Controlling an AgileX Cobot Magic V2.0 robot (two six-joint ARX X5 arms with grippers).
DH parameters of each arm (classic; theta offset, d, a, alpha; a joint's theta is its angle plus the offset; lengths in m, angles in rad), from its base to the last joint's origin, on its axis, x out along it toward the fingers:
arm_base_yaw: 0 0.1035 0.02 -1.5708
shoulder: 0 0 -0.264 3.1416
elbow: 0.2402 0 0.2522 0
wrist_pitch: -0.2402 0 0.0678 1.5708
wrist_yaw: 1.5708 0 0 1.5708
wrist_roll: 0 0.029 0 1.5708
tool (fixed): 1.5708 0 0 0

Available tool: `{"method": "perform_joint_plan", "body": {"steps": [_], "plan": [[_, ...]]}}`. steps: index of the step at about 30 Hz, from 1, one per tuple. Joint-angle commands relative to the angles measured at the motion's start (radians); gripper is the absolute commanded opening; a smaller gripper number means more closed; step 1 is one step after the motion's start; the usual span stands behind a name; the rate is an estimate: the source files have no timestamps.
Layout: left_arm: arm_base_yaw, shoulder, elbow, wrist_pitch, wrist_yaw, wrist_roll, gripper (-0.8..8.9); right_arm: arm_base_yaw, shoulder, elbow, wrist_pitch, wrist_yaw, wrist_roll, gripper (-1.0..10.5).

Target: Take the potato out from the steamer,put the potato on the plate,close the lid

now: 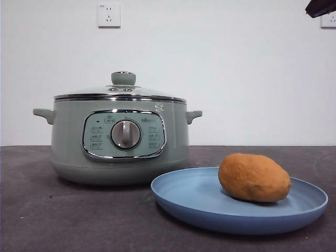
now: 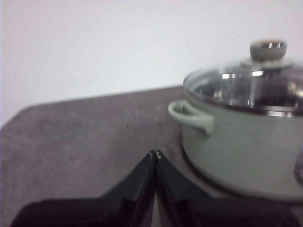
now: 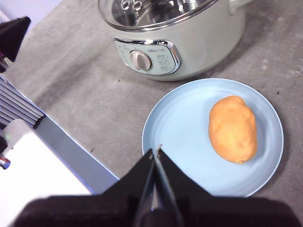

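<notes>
You are looking across a dark grey, slightly speckled desk (image 1: 79,220) backed by a plain white wall (image 1: 236,68) with a white power socket (image 1: 108,15) high up. The potato (image 1: 254,178) lies on its side on the plate (image 1: 194,197), toward the half farther from the steamer's dial; in the right wrist view its long axis runs roughly from the steamer (image 1: 68,142) side toward the plate's opposite rim. The lid (image 1: 123,90) sits closed on the steamer. Your left hand (image 2: 155,153) is clenched on nothing, above the desk beside a steamer handle. Your right hand (image 3: 156,152) is clenched empty above the plate's rim.
</notes>
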Motion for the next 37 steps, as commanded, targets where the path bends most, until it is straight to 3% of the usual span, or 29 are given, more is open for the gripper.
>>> {"method": "perform_joint_plan", "body": {"steps": [1,9,37], "plan": [[0.005,-0.004,-0.012,-0.03,-0.006,-0.006,-0.03,0.001,-0.001,0.003,0.003,0.002,0.006,0.0],[0.024,-0.004,-0.012,-0.121,-0.004,-0.018,-0.03,0.001,-0.001,0.003,0.004,0.003,0.006,0.0],[0.028,-0.003,-0.012,-0.16,0.002,-0.033,-0.03,-0.003,-0.005,0.003,0.0,0.003,-0.006,0.0]]}}
